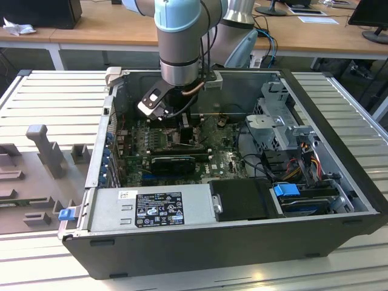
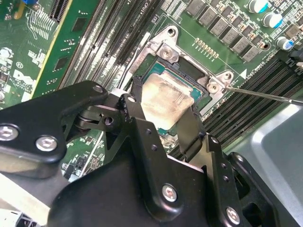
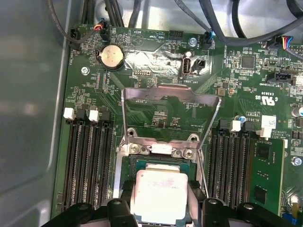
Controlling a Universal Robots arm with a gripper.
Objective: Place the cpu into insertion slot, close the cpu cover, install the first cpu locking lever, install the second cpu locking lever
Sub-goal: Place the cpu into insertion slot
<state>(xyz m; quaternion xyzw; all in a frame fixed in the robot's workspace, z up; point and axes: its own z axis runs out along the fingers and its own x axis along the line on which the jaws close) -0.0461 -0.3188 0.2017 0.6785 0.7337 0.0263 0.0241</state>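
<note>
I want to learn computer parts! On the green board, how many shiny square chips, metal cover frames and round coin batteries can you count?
cpu: 1
cpu cover: 1
round coin battery: 1
Total: 3

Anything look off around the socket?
Nothing looks damaged. The chip has a smeared, patchy film on its metal top. The cover is not shut: it stands tilted up at the far edge of the socket.
</note>
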